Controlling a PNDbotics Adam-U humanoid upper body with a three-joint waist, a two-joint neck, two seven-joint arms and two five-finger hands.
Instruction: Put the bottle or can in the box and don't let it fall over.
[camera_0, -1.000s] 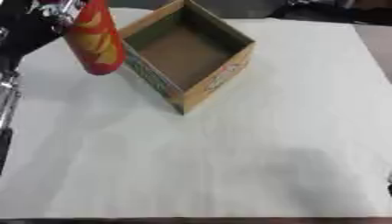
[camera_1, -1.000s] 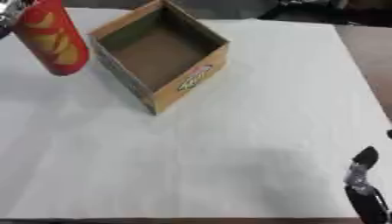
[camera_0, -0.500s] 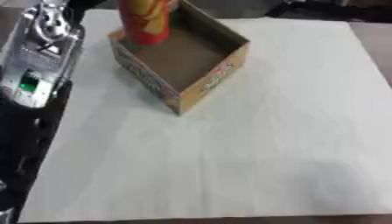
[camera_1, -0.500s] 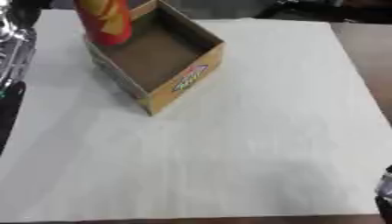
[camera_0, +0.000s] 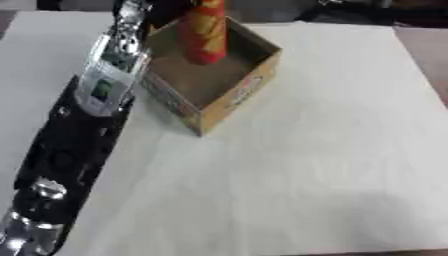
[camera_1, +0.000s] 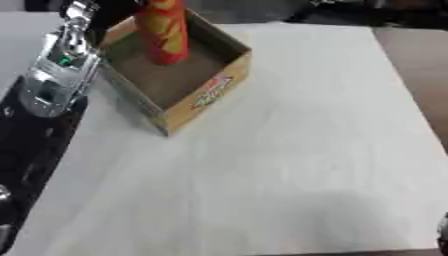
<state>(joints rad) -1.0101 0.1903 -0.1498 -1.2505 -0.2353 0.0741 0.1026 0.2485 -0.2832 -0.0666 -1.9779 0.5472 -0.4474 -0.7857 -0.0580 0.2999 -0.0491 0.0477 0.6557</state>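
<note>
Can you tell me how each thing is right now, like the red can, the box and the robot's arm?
red can: upright, its lower end above the box, top cut off by the picture edge.
cardboard box: open on top, standing on the table, nothing inside.
left arm: stretched along the table's left side toward the box; its hand is partly in sight.
white table: flat, bare in front of the box.
</note>
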